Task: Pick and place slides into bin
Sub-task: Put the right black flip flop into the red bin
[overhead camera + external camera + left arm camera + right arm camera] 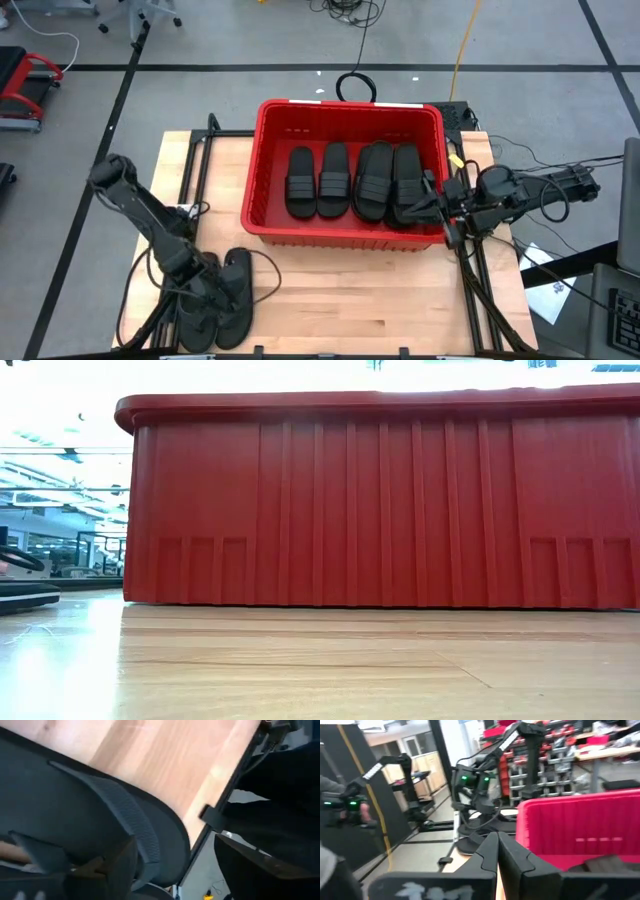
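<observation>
Left tool (212, 290) hides its fingers over flip-flops (232, 300); right tool (432, 205) closed, empty.

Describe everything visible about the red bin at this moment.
The red bin is a large rectangular plastic tub with tapered, ribbed walls, a rolled rim and small slots near the top. It stands upright at the far middle of the wooden table. Four black slides lie inside side by side, with more under the right two. The right gripper sits at its right wall; contact is unclear.
</observation>
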### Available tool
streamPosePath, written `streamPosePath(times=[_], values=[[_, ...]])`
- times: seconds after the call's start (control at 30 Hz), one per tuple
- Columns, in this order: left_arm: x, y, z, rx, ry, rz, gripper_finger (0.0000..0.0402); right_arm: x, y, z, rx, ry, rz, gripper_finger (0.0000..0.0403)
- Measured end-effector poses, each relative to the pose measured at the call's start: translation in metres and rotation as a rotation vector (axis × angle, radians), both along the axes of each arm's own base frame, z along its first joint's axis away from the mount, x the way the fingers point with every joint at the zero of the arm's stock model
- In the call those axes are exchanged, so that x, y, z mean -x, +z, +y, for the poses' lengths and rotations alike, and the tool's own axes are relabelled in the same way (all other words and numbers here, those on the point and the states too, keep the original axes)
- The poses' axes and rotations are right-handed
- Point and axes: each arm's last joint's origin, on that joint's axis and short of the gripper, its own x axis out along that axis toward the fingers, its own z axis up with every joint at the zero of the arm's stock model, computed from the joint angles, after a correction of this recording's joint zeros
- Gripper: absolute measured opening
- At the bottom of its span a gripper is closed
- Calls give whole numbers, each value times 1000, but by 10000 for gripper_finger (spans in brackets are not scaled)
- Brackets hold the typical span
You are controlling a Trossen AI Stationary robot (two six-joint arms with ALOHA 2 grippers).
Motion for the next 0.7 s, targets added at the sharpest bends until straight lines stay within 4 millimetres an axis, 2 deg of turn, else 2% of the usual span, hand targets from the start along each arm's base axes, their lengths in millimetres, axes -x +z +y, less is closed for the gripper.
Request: streamPosePath(times=[0.27, 0.47, 0.7], values=[[-9, -24, -6, -65, 51, 80, 307, 0, 0, 1, -24, 26, 8, 0], [-23, -40, -3, -82, 118, 139, 310, 0, 0, 1, -23, 24, 7, 0], [-29, -43, -1, -89, 106, 132, 309, 0, 0, 1, -14, 23, 5, 0]])
